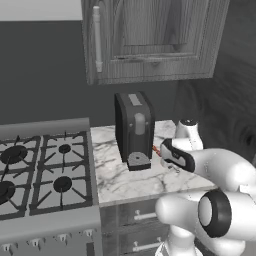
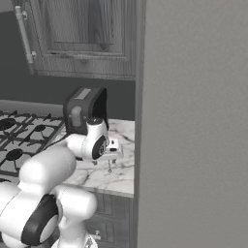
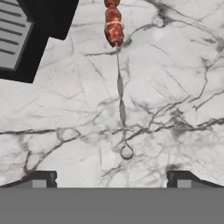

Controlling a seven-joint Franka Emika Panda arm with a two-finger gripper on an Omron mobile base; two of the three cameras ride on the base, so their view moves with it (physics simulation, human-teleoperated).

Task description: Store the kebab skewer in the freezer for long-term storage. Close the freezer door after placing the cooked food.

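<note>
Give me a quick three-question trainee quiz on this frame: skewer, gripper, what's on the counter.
1. True or false: the gripper is shut on the kebab skewer.
2. What does the skewer lie on? A) stove B) marble counter C) freezer shelf
3. In the hand view, which end of the skewer is nearer the fingertips: the ring or the meat?

Key
1. False. The gripper is open above the skewer, not touching it.
2. B. It lies flat on the counter beside the dark coffee machine.
3. The ring end; the meat chunks lie at the far end.
</note>
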